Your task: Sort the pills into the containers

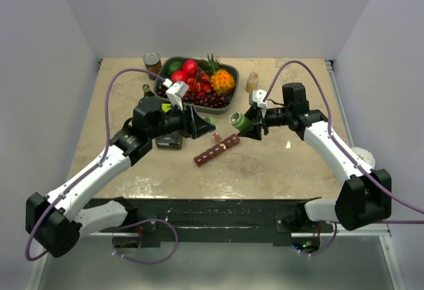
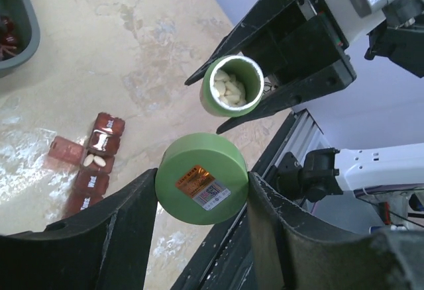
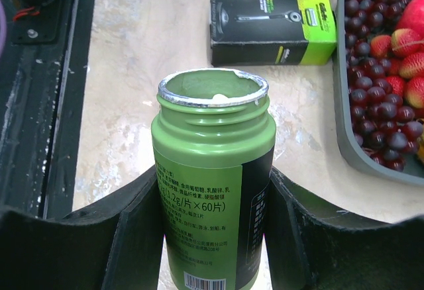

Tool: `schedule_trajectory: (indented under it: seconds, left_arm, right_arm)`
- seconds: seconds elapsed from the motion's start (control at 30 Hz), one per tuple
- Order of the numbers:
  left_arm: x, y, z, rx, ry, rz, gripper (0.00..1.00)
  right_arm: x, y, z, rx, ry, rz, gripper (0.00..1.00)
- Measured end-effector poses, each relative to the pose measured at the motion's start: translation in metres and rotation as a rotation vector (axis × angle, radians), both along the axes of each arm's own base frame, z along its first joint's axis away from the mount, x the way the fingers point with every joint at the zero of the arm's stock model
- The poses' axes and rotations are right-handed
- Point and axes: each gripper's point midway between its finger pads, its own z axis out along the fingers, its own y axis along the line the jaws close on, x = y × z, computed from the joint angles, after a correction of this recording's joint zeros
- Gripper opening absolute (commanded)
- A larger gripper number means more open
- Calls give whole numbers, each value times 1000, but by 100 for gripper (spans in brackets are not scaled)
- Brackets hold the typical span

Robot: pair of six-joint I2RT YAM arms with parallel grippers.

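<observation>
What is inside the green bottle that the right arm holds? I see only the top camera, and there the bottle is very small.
Observer: It holds white pills. The left wrist camera looks straight into the open bottle.
Operator: And the left jaws, are they empty?
Observer: No, they are shut on the green cap, with its label side toward the camera.
Operator: Are some pills already in the pill box?
Observer: Yes. One compartment of the red pill box is open and has two pills in it. The other lids look closed.
</observation>
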Motion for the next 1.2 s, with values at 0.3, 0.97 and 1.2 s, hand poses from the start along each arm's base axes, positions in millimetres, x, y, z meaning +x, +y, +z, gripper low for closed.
schedule_trajectory:
  seconds: [0.3,0.97,1.2]
  left_arm:
    - [25,-27,7,-27,84,-58,1]
    - [27,-66,-8,-75,181,-220,1]
    - [28,-70,-13,-58,197,-223,0]
  right_arm:
    - [1,-2,-8,-41,-11,-12,0]
    - [-4,8,-12,-67,-17,1,0]
    - [-1,8,-16,-100,-14,-33,0]
